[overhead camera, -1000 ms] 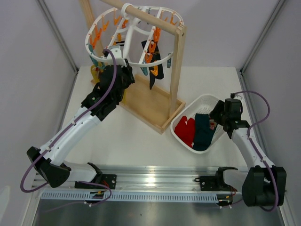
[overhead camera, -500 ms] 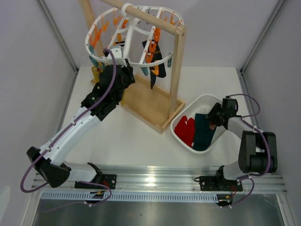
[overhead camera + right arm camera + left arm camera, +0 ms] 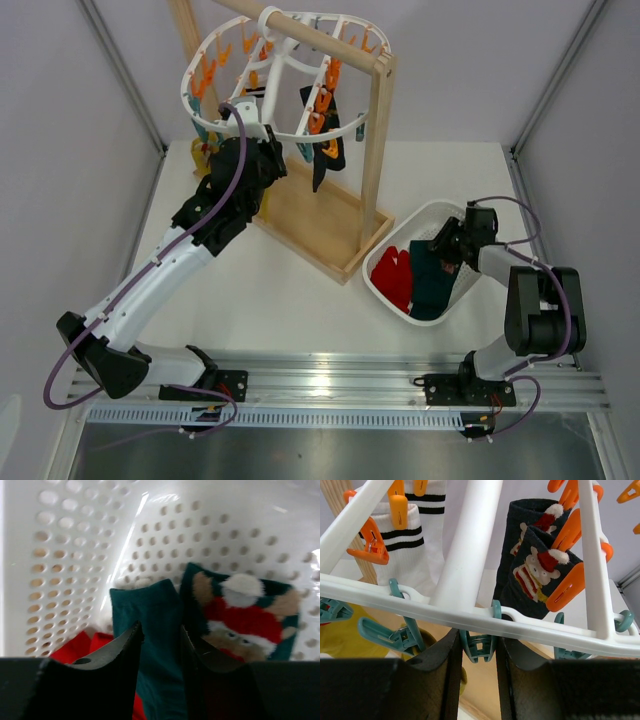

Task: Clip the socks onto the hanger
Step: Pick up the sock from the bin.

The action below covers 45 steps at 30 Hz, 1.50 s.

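Note:
The white ring hanger [image 3: 272, 133] hangs from the wooden rack, with orange and teal pegs. On it hang a navy Santa sock [image 3: 535, 570], a white black-striped sock [image 3: 415, 535] and a yellow sock [image 3: 340, 640]. My left gripper [image 3: 477, 640] is up under the ring [image 3: 545, 625], shut on a teal peg [image 3: 477, 649]. My right gripper [image 3: 160, 630] is down in the basket, its jaws narrow and astride a teal sock [image 3: 150, 605] with a gap still showing. A red sock [image 3: 393, 275] and a Santa-patterned sock [image 3: 245, 617] lie beside it.
The wooden rack's post [image 3: 375, 150] and base [image 3: 310, 225] stand between the two arms. The white perforated basket [image 3: 418, 212] sits right of the base, and its wall [image 3: 75, 555] rises close ahead of the right fingers.
My right gripper has pushed left, deeper into the basket, and its jaws have narrowed around the teal sock. The left arm and the peg have not moved.

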### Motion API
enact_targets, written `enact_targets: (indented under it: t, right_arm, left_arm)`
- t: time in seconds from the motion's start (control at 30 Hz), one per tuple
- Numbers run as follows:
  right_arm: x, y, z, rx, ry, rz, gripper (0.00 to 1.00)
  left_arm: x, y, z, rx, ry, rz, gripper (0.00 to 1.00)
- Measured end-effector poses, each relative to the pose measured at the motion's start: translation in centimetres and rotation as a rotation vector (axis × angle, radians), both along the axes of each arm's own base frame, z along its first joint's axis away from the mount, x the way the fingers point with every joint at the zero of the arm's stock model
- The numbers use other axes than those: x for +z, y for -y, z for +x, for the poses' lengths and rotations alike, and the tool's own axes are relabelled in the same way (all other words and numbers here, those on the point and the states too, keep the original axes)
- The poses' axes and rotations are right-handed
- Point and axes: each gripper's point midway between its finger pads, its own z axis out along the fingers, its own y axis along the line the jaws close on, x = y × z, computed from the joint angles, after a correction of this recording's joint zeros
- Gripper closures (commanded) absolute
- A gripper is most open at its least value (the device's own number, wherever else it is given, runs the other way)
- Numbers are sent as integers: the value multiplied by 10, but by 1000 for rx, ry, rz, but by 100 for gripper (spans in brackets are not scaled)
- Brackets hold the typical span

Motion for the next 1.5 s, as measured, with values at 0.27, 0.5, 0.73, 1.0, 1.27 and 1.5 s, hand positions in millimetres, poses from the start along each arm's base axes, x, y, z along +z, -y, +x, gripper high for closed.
enact_targets:
  t: [0.27,0.5,0.73,1.0,1.27,1.5]
  right_arm:
    - [29,-45,6,158,80,12,64]
    - [36,-41,13,152,106,-42,65]
    - [9,-22,13,105,37,-73,65]
    - [-9,-17,14,107,-3,-45,66]
    - [-6,-35,15,214,31,35,99]
    - [52,-44,12,285,178,-1,100]
  left_arm:
    - [-1,-1,0,3,-3,3,86]
    - [-1,-1,0,3,-4,1,86]
    - [-1,-1,0,3,-4,1,86]
    - [-1,-1,0,3,-4,1,86]
    - [-1,-2,0,4,-4,2,86]
    - [-1,-2,0,4,-4,2,86]
